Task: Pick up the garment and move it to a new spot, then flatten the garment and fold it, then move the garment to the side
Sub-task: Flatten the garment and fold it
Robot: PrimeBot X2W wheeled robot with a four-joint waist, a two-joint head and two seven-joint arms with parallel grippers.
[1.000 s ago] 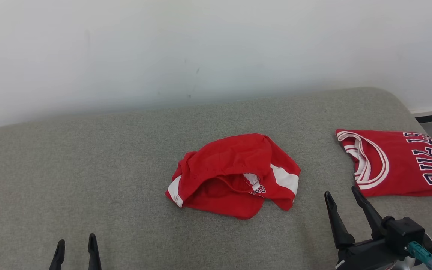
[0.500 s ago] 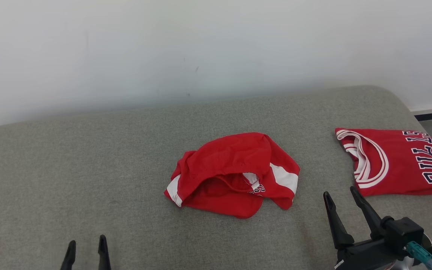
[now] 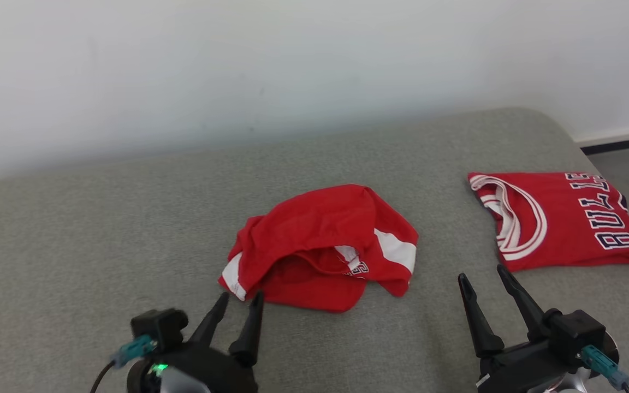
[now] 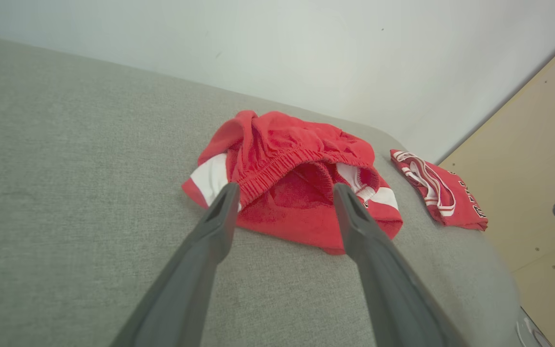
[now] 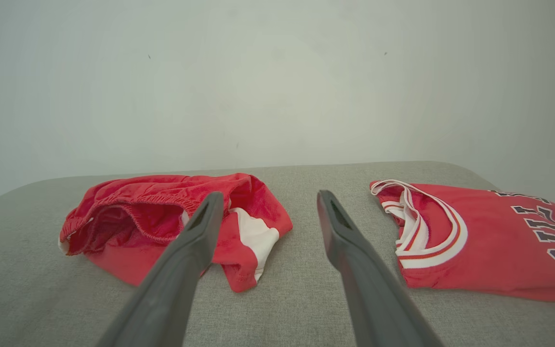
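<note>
Head view: garment (image 3: 320, 245), a pair of red shorts with white side stripes, lies crumpled at frame centre on the grey padded surface (image 3: 74, 234). Nothing holds it and it has not been lifted. The long axis of the heap runs left to right across the frame, the right end a little higher than the left. The elastic waistband (image 4: 301, 161) gapes toward the bottom edge, i.e. toward the robot. Left gripper (image 3: 241, 297) is at lower left of centre, fingers apart and empty, tips just beside the heap's lower left corner near the white stripe; contact cannot be confirmed from this angle. In the left wrist view the waistband and the open pocket of cloth sit between the two fingers, just past the tips, so the target lies straight up-frame along the fingers. Right gripper (image 3: 481, 273) is at lower right, fingers also spread and empty, well apart from the heap's right hem, aimed at the bare strip between the heap and the folded jersey (image 3: 560, 218) at right. Judgement: the left arm is clearly the nearer. A short advance up-frame with a slight drop should put the waistband edge between its fingers. The right arm would have to swing toward frame left to share the lift, keeping clear of the jersey.
</note>
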